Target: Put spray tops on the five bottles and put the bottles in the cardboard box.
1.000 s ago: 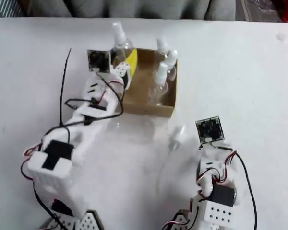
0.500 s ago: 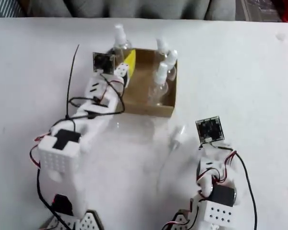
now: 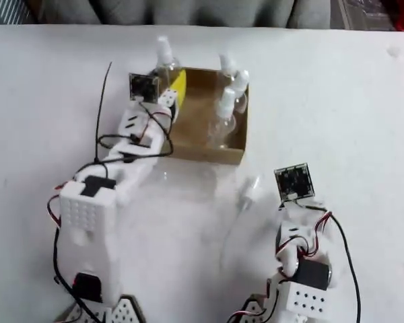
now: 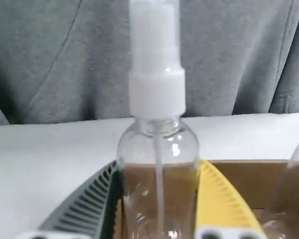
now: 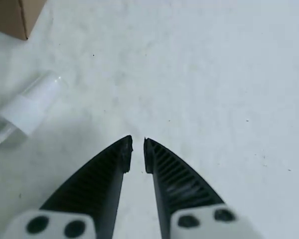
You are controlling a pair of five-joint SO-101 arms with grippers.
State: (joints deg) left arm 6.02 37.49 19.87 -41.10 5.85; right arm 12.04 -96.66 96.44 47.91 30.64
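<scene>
The left gripper (image 4: 159,172) is clenched on a clear bottle (image 4: 158,149) that carries its spray top (image 4: 156,74). It holds the bottle upright at the far left corner of the cardboard box (image 3: 209,151). Three capped bottles (image 3: 226,116) stand inside (along the box's right wall). The right gripper (image 5: 137,149), nearly closed on nothing, hangs over the counter (image 5: 214,74) near a loose spray top (image 5: 29,107).
</scene>
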